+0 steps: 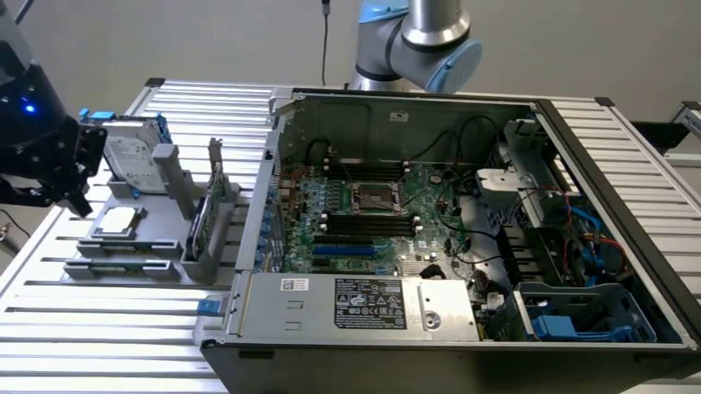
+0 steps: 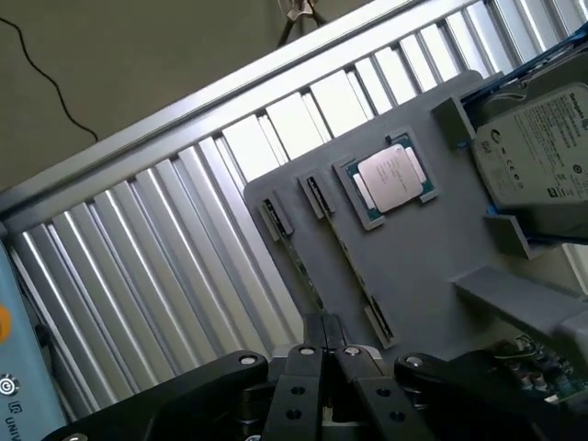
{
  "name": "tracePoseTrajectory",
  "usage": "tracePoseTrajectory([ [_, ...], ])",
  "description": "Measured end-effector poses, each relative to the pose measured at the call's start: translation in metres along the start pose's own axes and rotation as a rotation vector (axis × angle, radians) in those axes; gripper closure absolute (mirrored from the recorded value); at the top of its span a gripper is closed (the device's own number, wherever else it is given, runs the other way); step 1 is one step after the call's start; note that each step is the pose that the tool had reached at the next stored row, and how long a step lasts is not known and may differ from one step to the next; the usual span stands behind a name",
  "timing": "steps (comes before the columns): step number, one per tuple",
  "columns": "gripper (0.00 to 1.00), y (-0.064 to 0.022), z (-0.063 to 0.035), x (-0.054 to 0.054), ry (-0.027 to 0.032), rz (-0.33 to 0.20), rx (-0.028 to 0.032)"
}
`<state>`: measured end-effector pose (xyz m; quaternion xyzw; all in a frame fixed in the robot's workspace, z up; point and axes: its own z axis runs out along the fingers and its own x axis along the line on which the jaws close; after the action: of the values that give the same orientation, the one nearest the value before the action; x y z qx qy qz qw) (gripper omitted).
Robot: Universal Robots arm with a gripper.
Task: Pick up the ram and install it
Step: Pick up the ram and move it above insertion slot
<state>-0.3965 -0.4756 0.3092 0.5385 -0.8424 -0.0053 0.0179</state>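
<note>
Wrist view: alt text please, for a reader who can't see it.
The shut gripper hangs over a grey holder that sits on a slatted metal table. The holder carries a square processor chip and a hard drive.

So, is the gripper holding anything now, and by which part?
Nothing: the gripper has its jaws shut together, empty, by the gray tray.

Ram (image 2: 296, 266) stood on edge in a gray holder (image 2: 441, 248)
The ram is seen edge-on as 1 thin greenish line, set on its long edge in a narrow slot between 2 dark end clips, near the square silver chip (image 2: 388, 177). Its dark chips cannot be made out.
</note>
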Motion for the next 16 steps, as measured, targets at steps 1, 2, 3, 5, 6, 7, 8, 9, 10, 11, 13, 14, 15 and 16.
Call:
tracePoseTrajectory([
  [1,0.89,0.0,0.0007,0.0,0.0004,-0.018,0.0005],
  [2,0.89,-0.0001,0.0013,0.0,0.0009,-0.036,0.001],
  [3,0.89,-0.0001,0.0019,0.0,0.0014,-0.054,0.0014],
  [5,0.89,-0.0001,0.0032,0.0,0.0024,-0.09,0.0023],
  [6,0.89,-0.0001,0.0038,0.0,0.0029,-0.108,0.0028],
  [7,0.89,-0.0001,0.0045,0.0,0.0034,-0.127,0.0033],
  [8,0.89,-0.0002,0.0052,0.0,0.0039,-0.145,0.0038],
  [9,0.89,-0.0002,0.0059,0.0,0.0044,-0.164,0.0043],
  [10,0.89,-0.0002,0.0065,0.0,0.005,-0.182,0.0048],
  [11,0.89,-0.0002,0.0072,0.0,0.0054,-0.2,0.0053],
  [13,0.89,-0.0003,0.0086,0.0,0.0063,-0.236,0.0065],
  [14,0.89,-0.0003,0.0093,0.0,0.0068,-0.254,0.0071],
  [15,0.89,-0.0003,0.0101,0.0,0.007,-0.272,0.0081],
  [16,0.89,-0.0003,0.0109,0.0,0.0073,-0.291,0.0096],
])
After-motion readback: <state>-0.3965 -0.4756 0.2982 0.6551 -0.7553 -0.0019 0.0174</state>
